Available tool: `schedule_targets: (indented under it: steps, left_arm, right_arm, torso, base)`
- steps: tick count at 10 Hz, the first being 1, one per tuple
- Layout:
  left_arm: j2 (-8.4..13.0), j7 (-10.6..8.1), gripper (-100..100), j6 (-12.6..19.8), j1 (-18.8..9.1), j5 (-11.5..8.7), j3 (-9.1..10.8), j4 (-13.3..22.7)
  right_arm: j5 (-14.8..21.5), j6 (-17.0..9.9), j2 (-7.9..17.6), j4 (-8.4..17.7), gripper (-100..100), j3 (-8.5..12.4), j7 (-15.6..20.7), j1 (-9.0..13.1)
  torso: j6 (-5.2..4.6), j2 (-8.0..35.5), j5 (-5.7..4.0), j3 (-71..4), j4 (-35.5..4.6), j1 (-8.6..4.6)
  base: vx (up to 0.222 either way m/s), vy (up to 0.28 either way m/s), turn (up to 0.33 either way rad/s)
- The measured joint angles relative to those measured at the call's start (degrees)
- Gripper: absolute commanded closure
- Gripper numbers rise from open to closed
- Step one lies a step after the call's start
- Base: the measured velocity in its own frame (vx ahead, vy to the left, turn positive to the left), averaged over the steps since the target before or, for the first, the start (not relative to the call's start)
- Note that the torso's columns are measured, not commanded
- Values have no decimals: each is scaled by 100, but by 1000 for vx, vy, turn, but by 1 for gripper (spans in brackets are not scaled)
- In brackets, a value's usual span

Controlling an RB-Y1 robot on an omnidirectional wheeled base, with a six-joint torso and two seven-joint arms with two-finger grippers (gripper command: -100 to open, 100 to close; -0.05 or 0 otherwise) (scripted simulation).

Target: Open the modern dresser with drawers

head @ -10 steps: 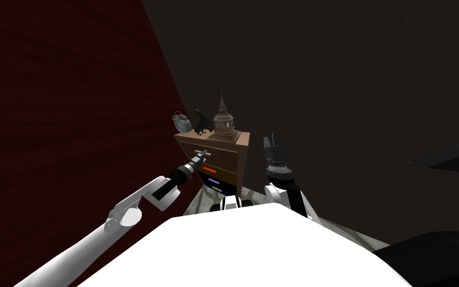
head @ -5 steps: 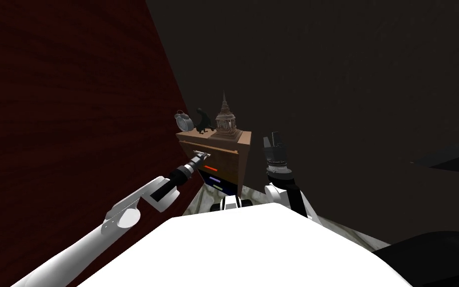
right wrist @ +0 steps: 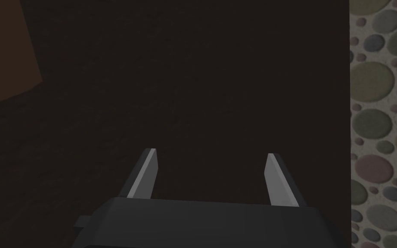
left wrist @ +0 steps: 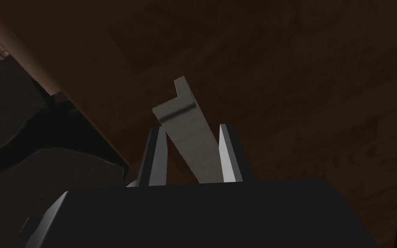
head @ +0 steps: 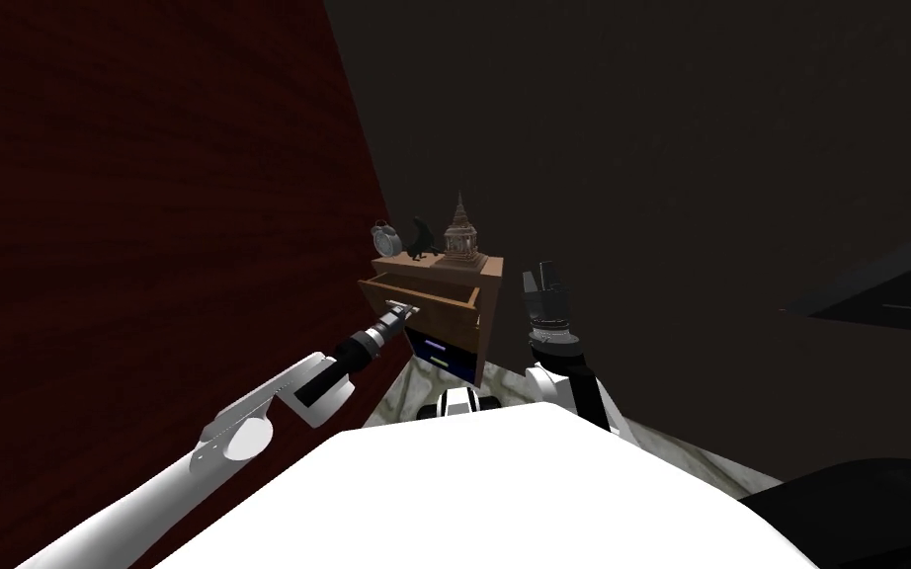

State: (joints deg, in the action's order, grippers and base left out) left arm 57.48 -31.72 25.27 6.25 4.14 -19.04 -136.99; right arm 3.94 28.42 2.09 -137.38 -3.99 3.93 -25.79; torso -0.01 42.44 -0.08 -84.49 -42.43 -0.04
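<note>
The dresser (head: 449,306) is made of brown, grainy wood. Its handle (left wrist: 186,122) is made of dull grey metal.

Brown wood-grain dresser (head: 489,306), grey handle (left wrist: 189,133), dk red wall (head: 147,217) (faint grain), pebble-patterned surface (right wrist: 383,129), muted greens

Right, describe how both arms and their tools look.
White and light grey left arm, dark at its joints; white right arm with a dark wrist. Left tool and right tool alike: two thin, light grey blades on a dark box.
</note>
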Motion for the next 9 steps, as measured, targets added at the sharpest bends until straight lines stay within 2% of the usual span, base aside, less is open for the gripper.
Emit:
schedule_targets:
  steps: [1, 4, 9]
  left_arm:
    - [17, -22, -100, -1, -2, 18, -25, -30]
    - [398, -324, -100, 268, -54, -45, 56, -458]
    - [924, -789, -100, 771, -174, -174, 21, -1071]
  right_arm:
    - [0, 0, 0, 0, 0, 0, 0, 0]
    - [0, 1, -1, -1, 0, -1, 0, -2]
    - [0, 1, -1, -1, 0, -1, 0, -2]
  torso:
    - [3, 6, 4, 4, -3, 9]
    - [-3, -54, 0, -33, 26, -19]
    - [14, 56, -15, 22, -59, 9]
  base:
    - [-38, 50, 66]
    - [66, -23, 68]
    - [40, -3, 37]
